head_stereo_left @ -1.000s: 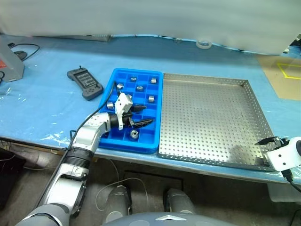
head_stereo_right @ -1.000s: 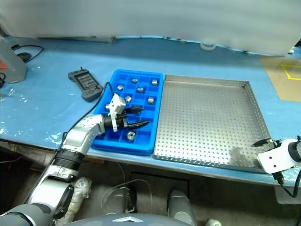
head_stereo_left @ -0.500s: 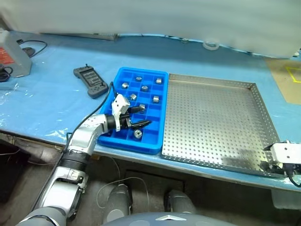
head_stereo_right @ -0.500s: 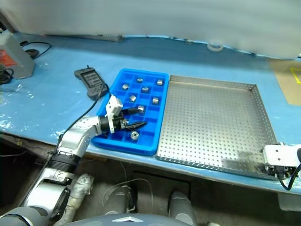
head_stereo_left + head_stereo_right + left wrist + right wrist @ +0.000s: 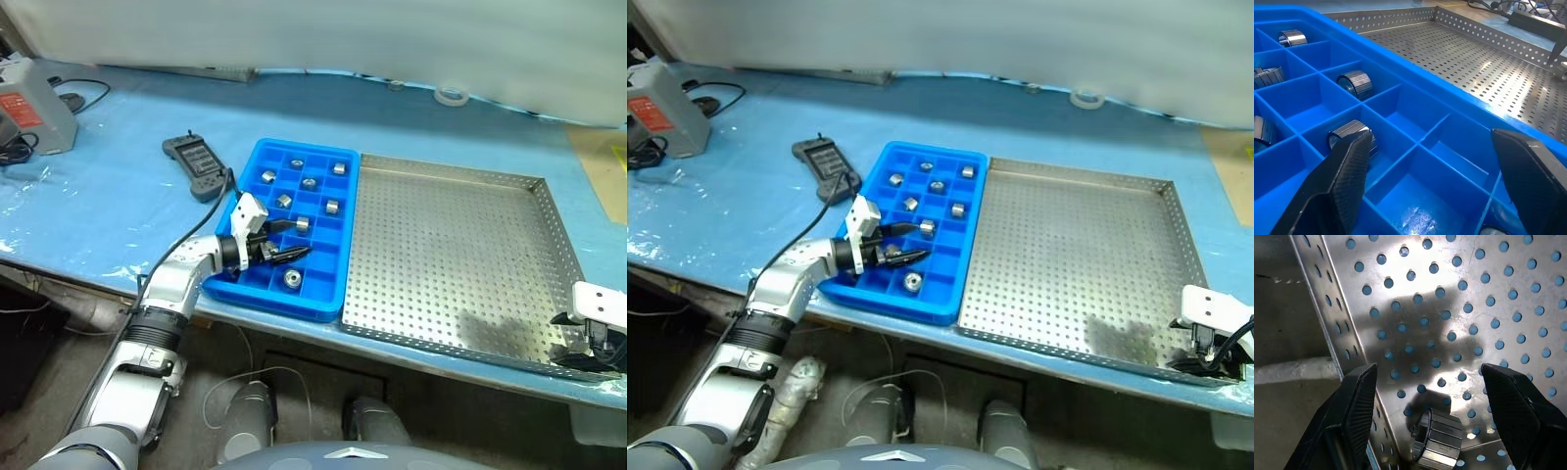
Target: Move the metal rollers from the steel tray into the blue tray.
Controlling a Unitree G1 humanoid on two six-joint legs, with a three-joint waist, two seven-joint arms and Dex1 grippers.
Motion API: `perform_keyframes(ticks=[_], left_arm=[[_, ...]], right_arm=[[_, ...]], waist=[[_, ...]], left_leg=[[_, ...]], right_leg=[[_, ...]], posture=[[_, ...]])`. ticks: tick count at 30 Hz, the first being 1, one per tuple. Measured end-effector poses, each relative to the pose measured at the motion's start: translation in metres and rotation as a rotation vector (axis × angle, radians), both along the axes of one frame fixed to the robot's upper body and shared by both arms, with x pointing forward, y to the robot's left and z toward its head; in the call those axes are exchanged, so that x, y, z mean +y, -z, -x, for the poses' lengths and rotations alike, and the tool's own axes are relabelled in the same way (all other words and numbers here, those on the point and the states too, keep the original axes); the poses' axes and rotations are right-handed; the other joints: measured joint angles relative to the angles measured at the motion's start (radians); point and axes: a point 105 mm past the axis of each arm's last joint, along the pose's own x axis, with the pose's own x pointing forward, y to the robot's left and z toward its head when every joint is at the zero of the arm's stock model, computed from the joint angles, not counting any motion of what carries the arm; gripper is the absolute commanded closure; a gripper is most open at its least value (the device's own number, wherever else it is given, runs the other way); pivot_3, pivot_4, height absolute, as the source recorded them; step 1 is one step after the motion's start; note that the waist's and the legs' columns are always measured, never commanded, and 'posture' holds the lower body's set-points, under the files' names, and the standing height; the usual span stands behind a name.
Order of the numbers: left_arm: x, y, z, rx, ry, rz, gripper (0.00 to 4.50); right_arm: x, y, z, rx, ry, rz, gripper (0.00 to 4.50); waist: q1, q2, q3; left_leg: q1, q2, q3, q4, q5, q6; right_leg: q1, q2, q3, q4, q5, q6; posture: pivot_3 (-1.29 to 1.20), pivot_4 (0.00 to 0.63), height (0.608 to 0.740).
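Black handheld controller [image 5: 195, 166] lies left of your bright blue compartment tray [image 5: 290, 227]; grey box [image 5: 37, 116] far left, white tape ring [image 5: 452, 96] at back. Nothing blocks you. Left gripper [image 5: 287, 242] spread wide, empty, over blue tray holding several shiny metal rollers [image 5: 303, 226]. Right gripper [image 5: 1432, 396] spread, empty, above last roller [image 5: 1438, 444] in near right corner of perforated steel tray [image 5: 460, 257]. Since earlier: right wrist rolled, now pointing down.

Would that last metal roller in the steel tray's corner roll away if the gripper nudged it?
Probably: the roller is round with smooth facets, on the steel tray's flat floor. The rim beside it should stop it. Being shiny metal, it may slip.
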Motion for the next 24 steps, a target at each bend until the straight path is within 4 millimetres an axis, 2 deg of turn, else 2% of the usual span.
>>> perform_keyframes(ticks=[8,15,18,22,24], left_arm=[[0.001,-0.004,-0.002,-0.023,0.006,-0.012,0.43],[0.001,-0.002,-0.003,-0.017,0.004,-0.018,0.43],[0.002,-0.001,-0.003,-0.015,0.003,-0.019,0.43],[0.002,-0.001,-0.003,-0.015,0.006,-0.02,0.43],[0.002,-0.001,-0.003,-0.016,0.005,-0.021,0.43]], right_arm=[[-0.032,0.005,0.009,0.011,0.058,0.118,0.93],[-0.034,0.007,0.011,0.018,0.059,0.121,0.93],[-0.034,0.009,0.013,0.031,0.061,0.115,1.51],[-0.036,0.015,0.021,0.074,0.072,0.108,2.91],[-0.036,0.016,0.021,0.075,0.074,0.106,3.07]], waist=[[0.001,0.0,0.0],[0.003,0.0,0.0],[0.003,0.0,0.0],[0.005,0.0,0.0],[0.004,0.0,0.0]], left_leg=[[0.0,-0.001,0.0,0.001,0.0,0.0],[-0.001,0.0,0.0,0.002,0.0,0.0],[-0.001,0.0,0.0,0.002,0.0,0.0],[-0.002,0.0,0.0,0.002,0.0,0.0],[-0.002,0.0,0.0,0.003,0.0,0.0]], right_leg=[[0.001,0.0,0.0,0.0,0.0,0.0],[0.001,0.0,0.0,0.0,0.0,0.0],[0.002,0.0,-0.001,0.0,0.0,0.0],[0.002,0.0,-0.001,0.0,-0.001,-0.001],[0.002,0.0,-0.001,0.0,-0.001,-0.001]], posture=[[-0.21,0.15,0.74],[-0.22,0.15,0.74],[-0.22,0.15,0.74],[-0.22,0.15,0.74],[-0.22,0.15,0.74]])
